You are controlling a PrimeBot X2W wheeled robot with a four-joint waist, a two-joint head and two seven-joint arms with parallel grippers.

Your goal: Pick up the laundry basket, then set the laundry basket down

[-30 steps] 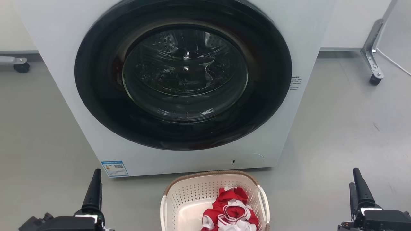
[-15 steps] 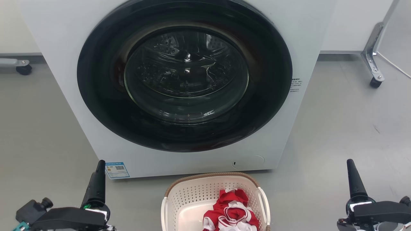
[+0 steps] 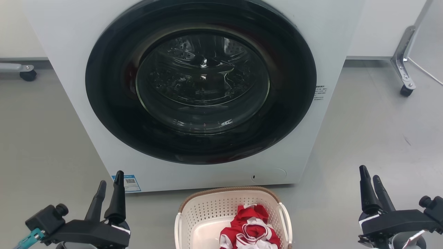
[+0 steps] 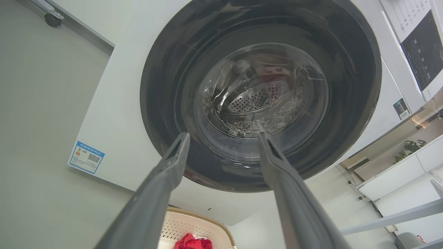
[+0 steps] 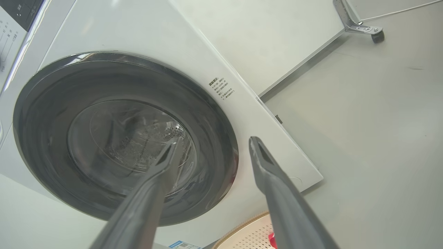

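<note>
The laundry basket [image 3: 207,211] sits on the floor just in front of the washing machine, cut off by the bottom edge of the head view. It is cream-white and perforated, with a brown rim and white side handles, and it holds red and white cloth [image 3: 250,229]. My left gripper [image 3: 110,178] hovers open to the basket's left, and my right gripper [image 3: 369,173] hovers open to its right; both are well apart from it. In the left wrist view the open left gripper [image 4: 224,135] points at the machine door, with the basket [image 4: 204,226] low between the fingers. The right wrist view shows the open right gripper [image 5: 214,140] and a bit of the basket [image 5: 244,233].
A white front-loading washing machine [image 3: 69,86] with a round dark glass door [image 3: 202,81] stands right behind the basket. Wheeled metal legs stand at the far right [image 3: 403,69] and far left [image 3: 24,71]. Grey floor spreads on both sides.
Both grippers have risen in the head view and turned at the wrist, so each now shows two separate fingers. The camera has shifted slightly. The basket has not moved.
</note>
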